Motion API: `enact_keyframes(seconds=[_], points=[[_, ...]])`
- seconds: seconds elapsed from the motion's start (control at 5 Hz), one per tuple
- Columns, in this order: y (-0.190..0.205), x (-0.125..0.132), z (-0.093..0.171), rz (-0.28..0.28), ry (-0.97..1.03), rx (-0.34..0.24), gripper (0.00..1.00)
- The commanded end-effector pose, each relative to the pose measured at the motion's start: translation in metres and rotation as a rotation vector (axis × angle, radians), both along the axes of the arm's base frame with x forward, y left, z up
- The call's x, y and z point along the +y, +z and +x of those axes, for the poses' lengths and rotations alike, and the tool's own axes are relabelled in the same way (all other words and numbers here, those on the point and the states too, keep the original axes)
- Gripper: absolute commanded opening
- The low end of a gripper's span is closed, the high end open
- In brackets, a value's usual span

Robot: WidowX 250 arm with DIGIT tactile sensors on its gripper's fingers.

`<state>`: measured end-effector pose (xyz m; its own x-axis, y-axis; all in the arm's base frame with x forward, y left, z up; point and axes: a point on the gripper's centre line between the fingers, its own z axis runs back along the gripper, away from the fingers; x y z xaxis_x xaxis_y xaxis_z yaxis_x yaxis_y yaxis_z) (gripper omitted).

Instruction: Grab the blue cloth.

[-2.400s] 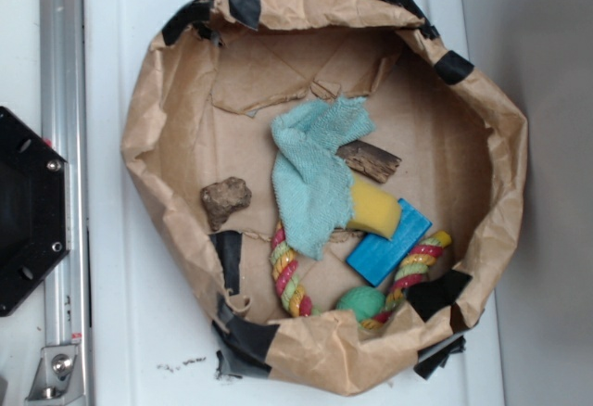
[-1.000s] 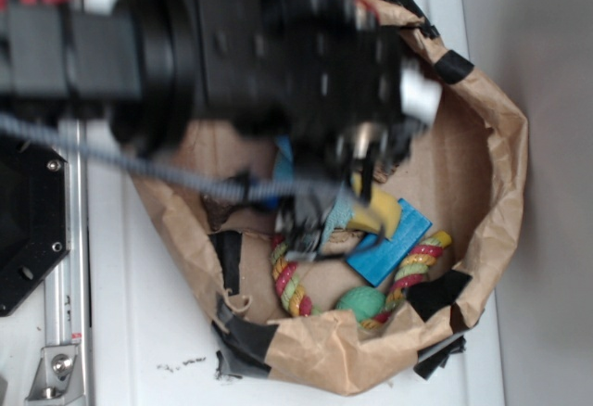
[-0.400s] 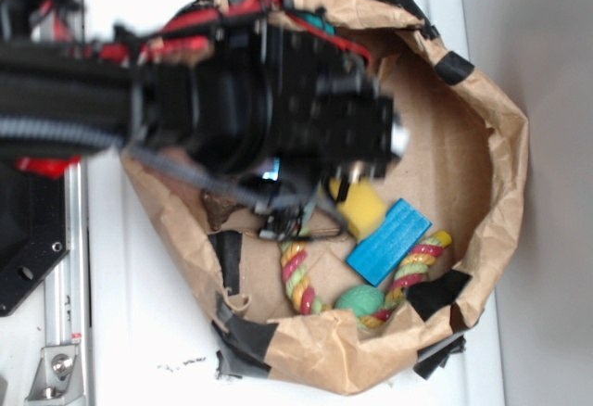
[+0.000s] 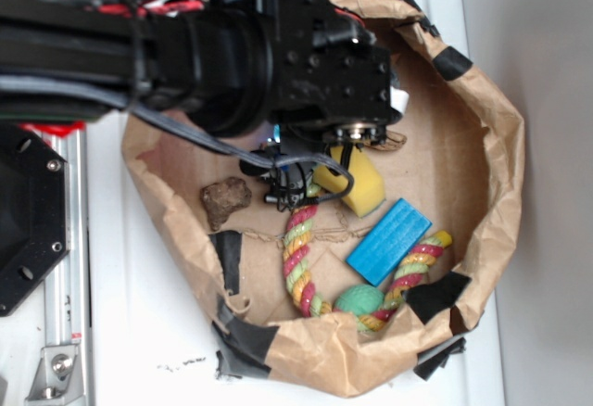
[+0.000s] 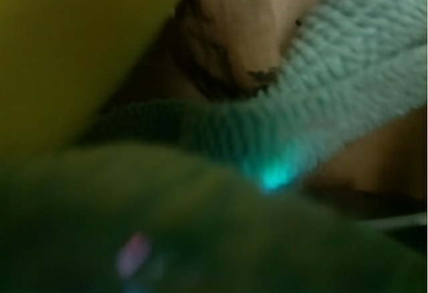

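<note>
A robot lab bench: white table (image 4: 148, 332), metal rail (image 4: 65, 239), taped paper bin (image 4: 482, 183).

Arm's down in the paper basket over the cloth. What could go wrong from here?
1. The arm hides the blue cloth in the exterior view, so the grasp cannot be confirmed.
2. The yellow sponge and rope toy sit right beside the wrist; the fingers may snag them.
3. Lifting could drag the light paper basket.
</note>
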<state>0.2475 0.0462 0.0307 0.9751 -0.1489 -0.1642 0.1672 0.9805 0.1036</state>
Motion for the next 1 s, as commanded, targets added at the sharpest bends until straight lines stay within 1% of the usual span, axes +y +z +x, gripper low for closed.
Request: enact_keyframes(seconds=[0.0,0.2,0.4,0.6,0.8], points=[[0.095,-0.007,0.01,0.0,-0.006,-0.257,0.0],[0.146,-0.013,0.002,0.005,0.086,-0.306,0.0],[0.157,-0.025,-0.004,-0.025,0.104,-0.246,0.0],[0.157,-0.036,-0.008,-0.022,0.078,-0.245,0.0],[0.158,-0.042,-0.009,-0.035,0.103,-0.224,0.0]])
